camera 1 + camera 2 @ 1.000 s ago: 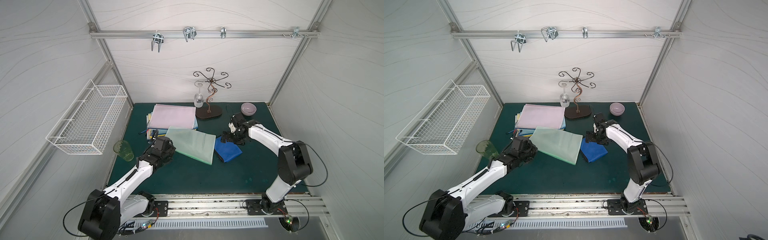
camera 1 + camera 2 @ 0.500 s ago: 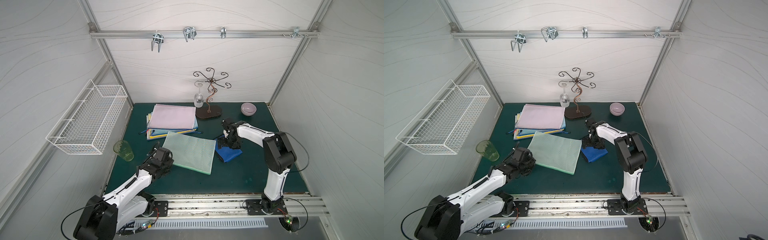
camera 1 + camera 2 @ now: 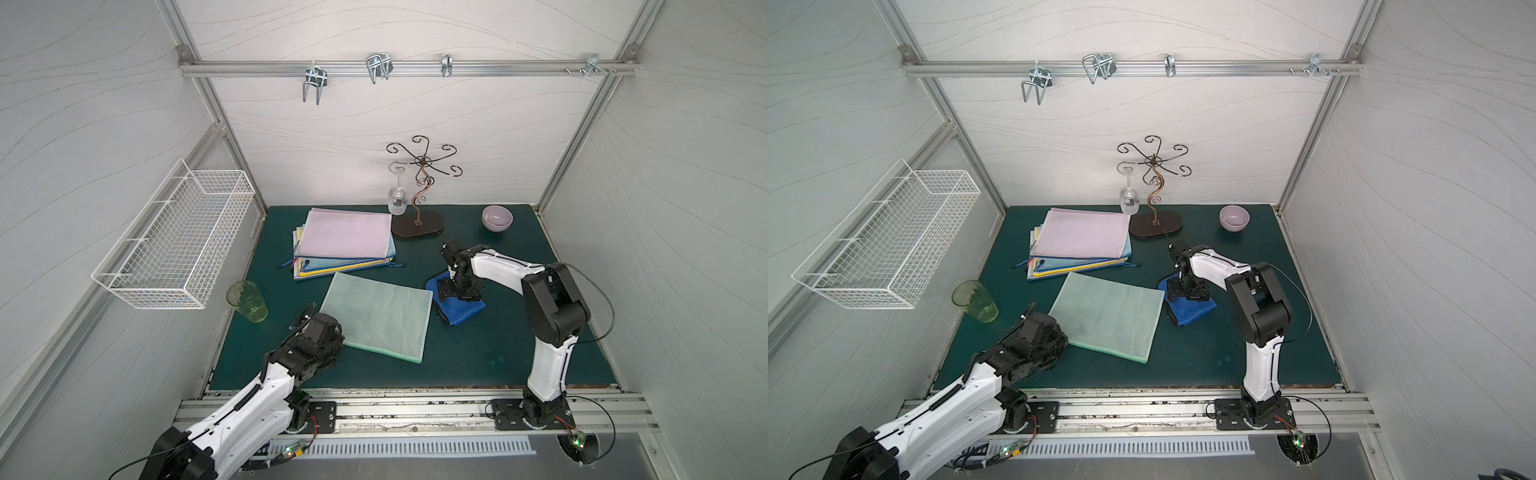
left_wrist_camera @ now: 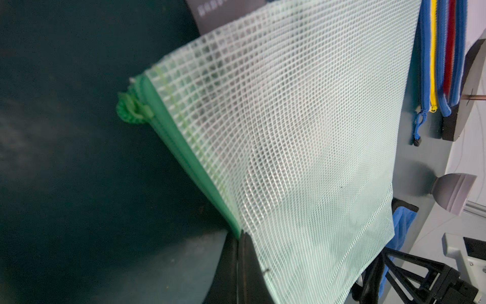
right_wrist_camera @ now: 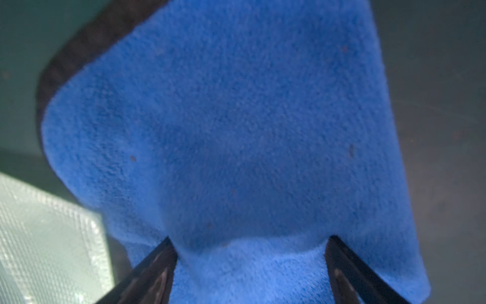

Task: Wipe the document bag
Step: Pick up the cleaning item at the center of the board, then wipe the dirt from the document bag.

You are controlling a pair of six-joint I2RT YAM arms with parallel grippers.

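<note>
The bag (image 3: 380, 316), at nine o'clock beside the cloth (image 3: 462, 312), is clamped by the left gripper (image 4: 240, 235), while the cloth is straddled by the parted fingers of the right gripper (image 5: 251, 240).

On mat (image 3: 478, 353): doc bag (image 3: 376, 316) ctr, cloth (image 3: 462, 313) just R of it, bag stack (image 3: 345, 232) behind, cup (image 3: 248, 301) L, bowl (image 3: 497, 218) back-R.
</note>
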